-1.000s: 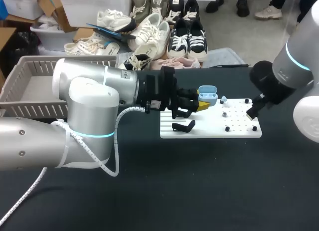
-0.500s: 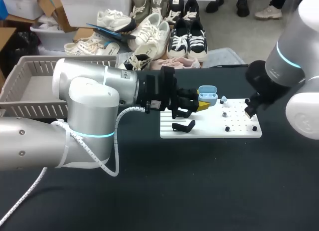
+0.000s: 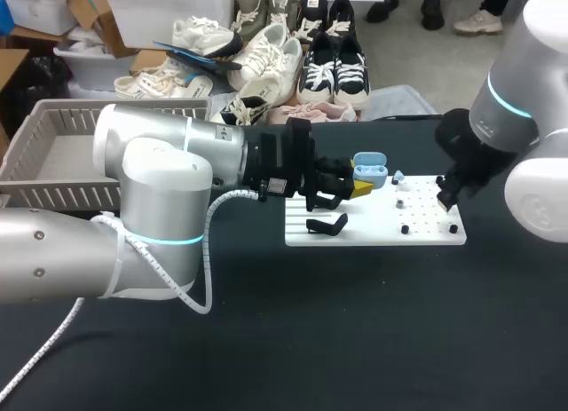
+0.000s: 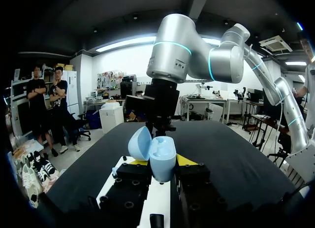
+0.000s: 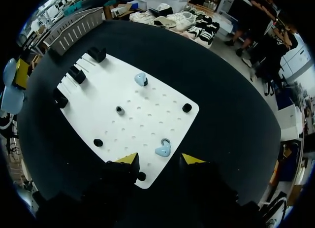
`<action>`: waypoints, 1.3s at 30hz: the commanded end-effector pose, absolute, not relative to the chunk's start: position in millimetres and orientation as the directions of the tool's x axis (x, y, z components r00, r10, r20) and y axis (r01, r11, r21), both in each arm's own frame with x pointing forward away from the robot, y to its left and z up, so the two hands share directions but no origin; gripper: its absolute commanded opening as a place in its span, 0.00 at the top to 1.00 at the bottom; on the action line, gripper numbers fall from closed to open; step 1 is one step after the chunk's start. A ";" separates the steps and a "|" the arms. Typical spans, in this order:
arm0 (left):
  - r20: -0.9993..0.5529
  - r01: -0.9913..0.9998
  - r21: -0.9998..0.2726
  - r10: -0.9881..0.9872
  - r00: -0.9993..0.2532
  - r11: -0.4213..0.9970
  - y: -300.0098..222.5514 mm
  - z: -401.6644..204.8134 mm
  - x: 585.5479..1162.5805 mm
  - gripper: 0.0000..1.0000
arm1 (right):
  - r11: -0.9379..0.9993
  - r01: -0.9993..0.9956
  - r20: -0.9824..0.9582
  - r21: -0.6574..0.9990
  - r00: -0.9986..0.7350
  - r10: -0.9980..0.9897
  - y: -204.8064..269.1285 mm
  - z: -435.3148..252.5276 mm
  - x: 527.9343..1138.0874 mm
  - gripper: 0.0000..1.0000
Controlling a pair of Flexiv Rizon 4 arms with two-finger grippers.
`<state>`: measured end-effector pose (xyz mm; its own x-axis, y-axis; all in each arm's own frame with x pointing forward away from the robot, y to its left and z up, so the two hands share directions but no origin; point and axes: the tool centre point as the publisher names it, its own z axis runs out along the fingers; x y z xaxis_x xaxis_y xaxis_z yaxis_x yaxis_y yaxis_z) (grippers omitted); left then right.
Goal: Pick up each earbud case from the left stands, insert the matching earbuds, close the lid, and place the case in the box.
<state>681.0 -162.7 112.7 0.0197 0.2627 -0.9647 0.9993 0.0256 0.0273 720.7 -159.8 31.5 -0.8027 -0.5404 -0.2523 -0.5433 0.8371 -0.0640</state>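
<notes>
My left gripper [image 4: 161,162] is shut on a light blue earbud case [image 4: 161,156] with its lid [image 4: 140,142] open. In the head view it holds the case [image 3: 369,173] over the left part of the white board [image 3: 373,226]. One light blue earbud [image 5: 163,149] lies on the board just ahead of my right gripper [image 5: 159,159], between the lines of its open fingers and untouched. A second earbud [image 5: 141,80] lies farther along the board [image 5: 147,114], also seen as a pale earbud [image 3: 398,176] beside the case. My right gripper [image 3: 446,196] hangs over the board's right end.
Black stands [image 3: 327,225] sit on the board's left part, and the stands [image 5: 76,73] also show ahead of my right gripper. Small black pegs [image 5: 186,108] and a grey peg [image 5: 119,110] dot the board. A grey slatted basket [image 3: 53,154] stands at the table's far left.
My right arm has shifted a little to the left, bringing its gripper over the board's right end. The left arm and the case have not moved.
</notes>
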 end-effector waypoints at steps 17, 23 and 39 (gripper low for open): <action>-0.965 0.999 0.028 0.261 0.020 0.024 -162.0 112.2 681.6 1.00 | 0.842 -0.537 -0.250 -0.056 -0.809 -0.532 -157.9 24.2 726.9 0.53; -0.965 0.999 0.028 0.261 0.020 0.024 -162.0 112.2 681.6 1.00 | 0.843 -0.535 -0.253 -0.058 -0.809 -0.530 -156.6 25.3 729.1 0.53; -0.965 0.999 0.028 0.261 0.020 0.024 -162.0 112.2 681.6 1.00 | 0.847 -0.528 -0.242 -0.062 -0.815 -0.526 -157.7 24.3 731.6 0.62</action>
<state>681.0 -162.7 112.6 0.0197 0.2624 -0.9648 0.9993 0.0257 0.0274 730.3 -158.7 25.1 -0.8135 -0.5273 -0.2452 -0.5296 0.8460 -0.0621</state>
